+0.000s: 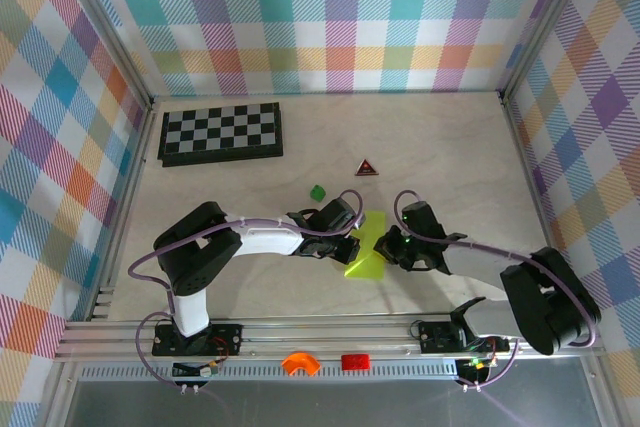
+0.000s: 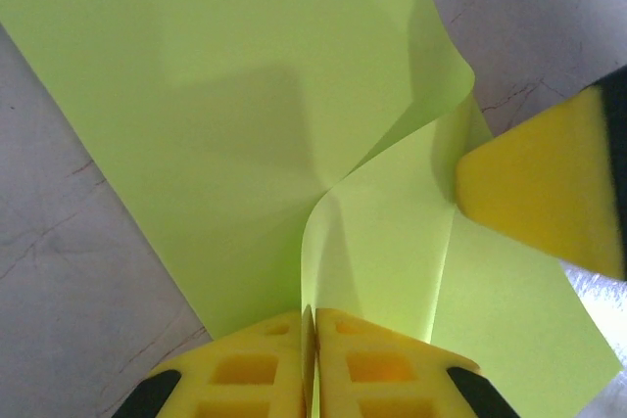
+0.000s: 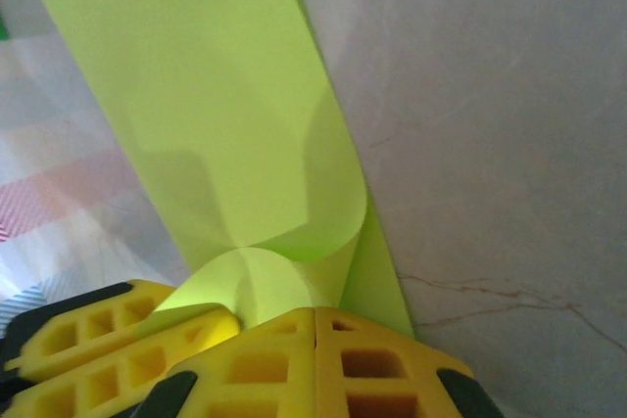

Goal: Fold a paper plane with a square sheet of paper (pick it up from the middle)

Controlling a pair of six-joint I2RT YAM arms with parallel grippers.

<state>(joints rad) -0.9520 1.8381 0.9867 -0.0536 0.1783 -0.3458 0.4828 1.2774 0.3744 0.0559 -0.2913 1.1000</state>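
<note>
Left wrist view: our left gripper has its fingers clenched on a raised fold of the lime paper plane, and our right gripper is shut, empty, beside its curled edge. The rest lies on the surface. We judge a fold is under way; next, press the crease flat.

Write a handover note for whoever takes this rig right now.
Left gripper: shut, pinching a raised flap of the lime yellow-green paper sheet.
Right gripper: shut, empty, at the same sheet, close beside the left gripper.
Paper: mid-table between the two arms, its far part lying on the surface.
Done: sheet partly folded; one layer curls over in a loose loop, not pressed flat.
Left: flatten that crease and finish the pointed dart shape. How many folds remain cannot be told from here.
</note>
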